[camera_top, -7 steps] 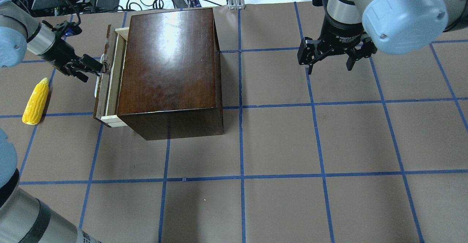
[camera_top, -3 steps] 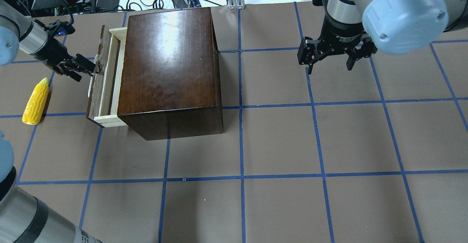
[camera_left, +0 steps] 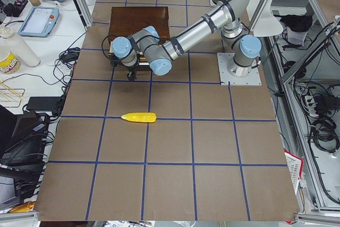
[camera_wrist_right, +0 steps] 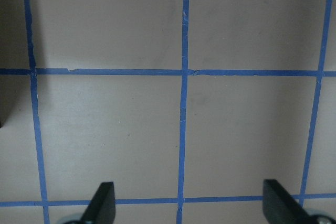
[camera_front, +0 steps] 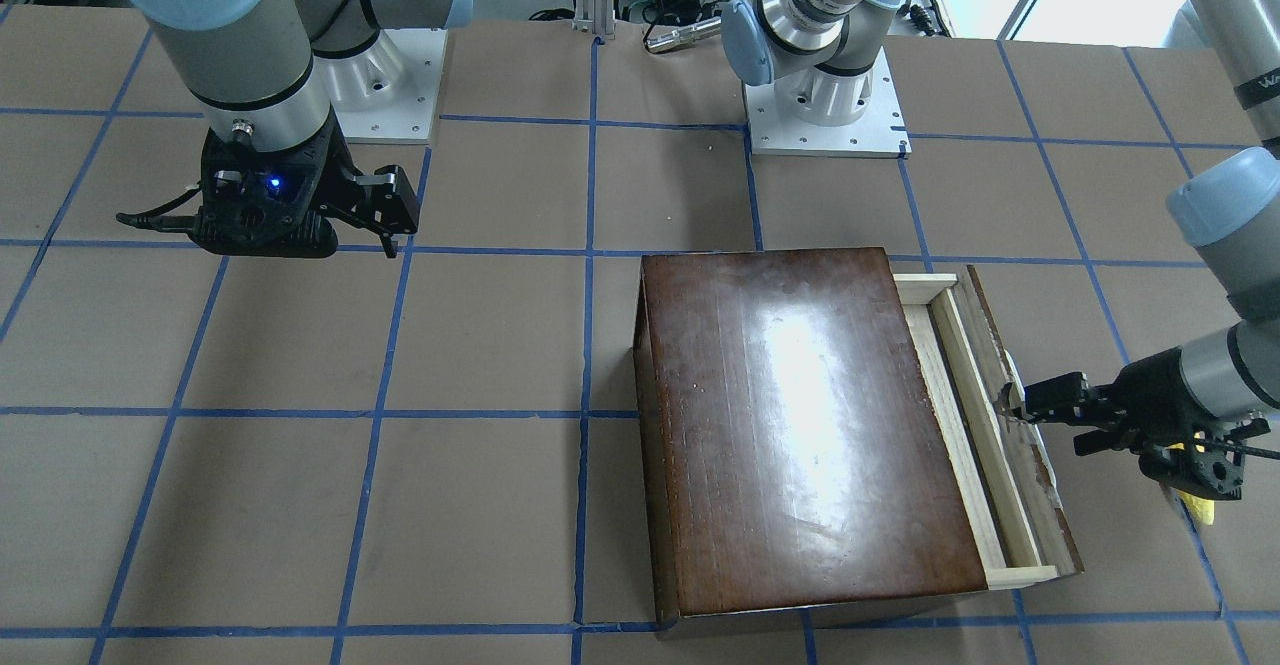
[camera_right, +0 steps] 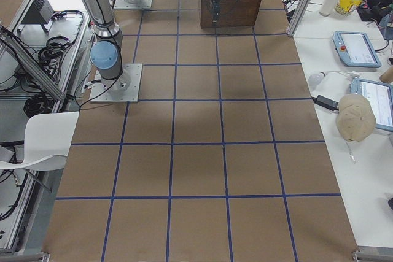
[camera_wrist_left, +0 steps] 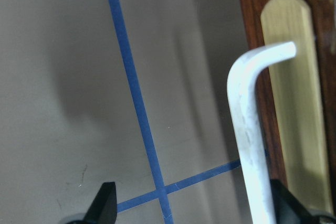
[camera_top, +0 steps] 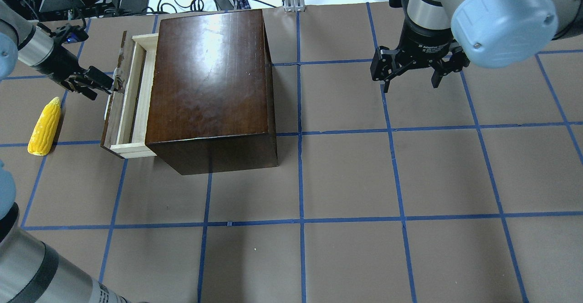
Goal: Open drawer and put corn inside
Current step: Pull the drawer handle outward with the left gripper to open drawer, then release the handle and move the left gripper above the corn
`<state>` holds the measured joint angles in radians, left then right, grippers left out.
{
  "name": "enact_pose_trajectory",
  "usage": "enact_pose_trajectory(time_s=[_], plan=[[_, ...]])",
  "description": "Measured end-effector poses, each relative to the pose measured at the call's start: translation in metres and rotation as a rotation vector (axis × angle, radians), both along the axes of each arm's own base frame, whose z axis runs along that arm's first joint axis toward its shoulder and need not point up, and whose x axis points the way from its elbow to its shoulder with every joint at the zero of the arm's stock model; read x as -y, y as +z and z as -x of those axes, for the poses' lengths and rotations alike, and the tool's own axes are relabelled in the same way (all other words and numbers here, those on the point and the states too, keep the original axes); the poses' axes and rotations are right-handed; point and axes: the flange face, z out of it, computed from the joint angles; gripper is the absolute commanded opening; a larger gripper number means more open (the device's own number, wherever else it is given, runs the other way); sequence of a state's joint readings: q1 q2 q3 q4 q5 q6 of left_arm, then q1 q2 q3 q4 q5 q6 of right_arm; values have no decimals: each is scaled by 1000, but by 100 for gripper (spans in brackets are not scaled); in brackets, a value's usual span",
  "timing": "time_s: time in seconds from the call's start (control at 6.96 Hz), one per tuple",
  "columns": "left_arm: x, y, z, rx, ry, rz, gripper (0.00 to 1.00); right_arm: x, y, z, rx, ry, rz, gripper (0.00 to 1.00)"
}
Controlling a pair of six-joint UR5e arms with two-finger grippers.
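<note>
Drawer (camera_top: 124,111), pale wood, is sliding further from one glossy box (camera_top: 209,75), left gripper (camera_top: 109,83) hooking its bent whitish handle (camera_wrist_left: 245,124), jaws wide. Right gripper (camera_top: 411,84) is hanging wide, empty; one ribbed corn (camera_top: 44,127) is lying apart.

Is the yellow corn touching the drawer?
Apart. The overhead view shows bare table between the corn and the drawer.

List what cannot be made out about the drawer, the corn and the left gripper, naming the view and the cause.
1. Drawer interior: the overhead view shows only a narrow strip; the box covers the rest.
2. Corn: in the front-facing view, nearly all of it is hidden behind the left gripper.
3. Contact with the handle: in the left wrist view, the fingertips are cut off by the bottom edge.
</note>
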<state>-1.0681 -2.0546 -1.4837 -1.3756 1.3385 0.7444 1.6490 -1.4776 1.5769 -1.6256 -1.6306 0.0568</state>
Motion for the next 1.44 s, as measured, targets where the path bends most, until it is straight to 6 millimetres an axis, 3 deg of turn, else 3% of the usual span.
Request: enact_pose_trajectory(time_s=[0.43,1.44], plan=[[1,3,-12,21,-6,2,100,0,0,0,0,0,0,100],[3,6,-16,36,-14,5,100,0,0,0,0,0,-1,100]])
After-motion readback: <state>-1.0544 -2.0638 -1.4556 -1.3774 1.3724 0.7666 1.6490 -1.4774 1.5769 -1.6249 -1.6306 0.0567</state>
